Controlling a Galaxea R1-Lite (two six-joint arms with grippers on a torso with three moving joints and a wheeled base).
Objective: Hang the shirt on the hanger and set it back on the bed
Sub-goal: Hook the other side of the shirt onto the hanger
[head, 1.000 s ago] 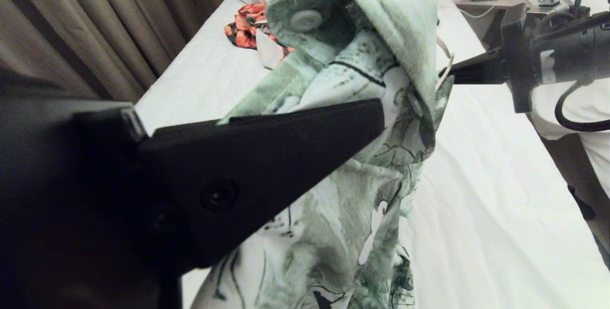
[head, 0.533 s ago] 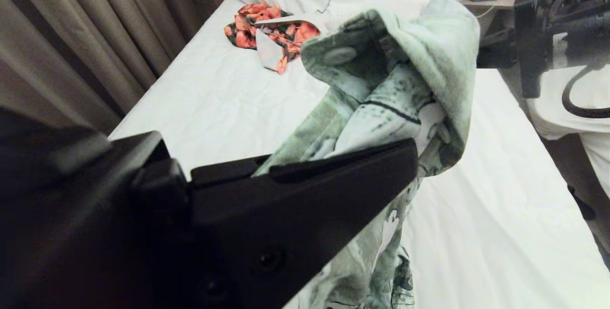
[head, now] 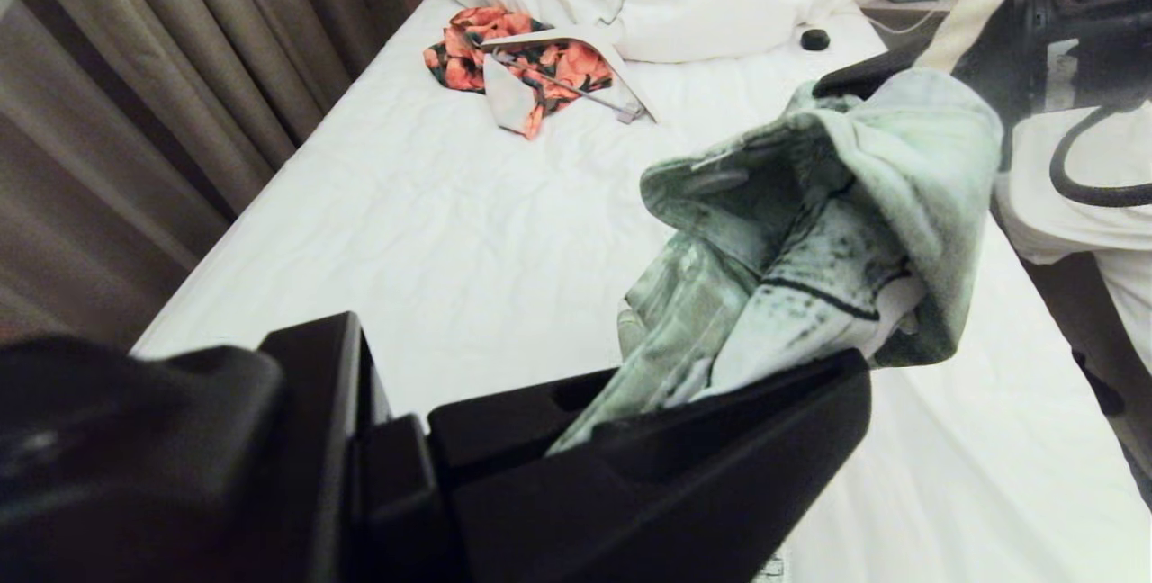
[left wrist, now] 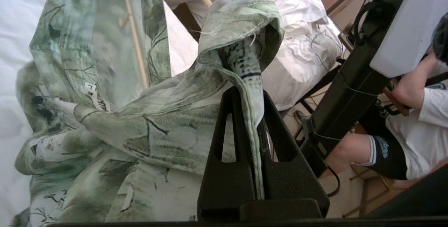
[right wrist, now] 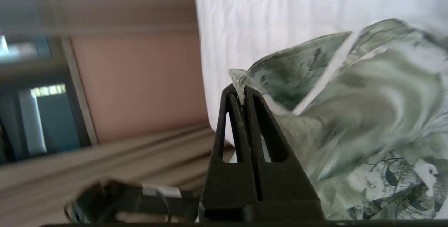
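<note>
The shirt point(head: 810, 241) hangs bunched above the bed point(head: 432, 232), pinched between two tools. The left tool point(left wrist: 246, 95), at seven o'clock, is pressed together on a fold of soft green-and-white cloth; the right tool point(right wrist: 238, 92), at two o'clock, nips a thin edge. One slim cream hanger point(left wrist: 134, 41) rod runs inside the cloth. One orange garment point(head: 522, 66) lies at twelve o'clock.
</note>
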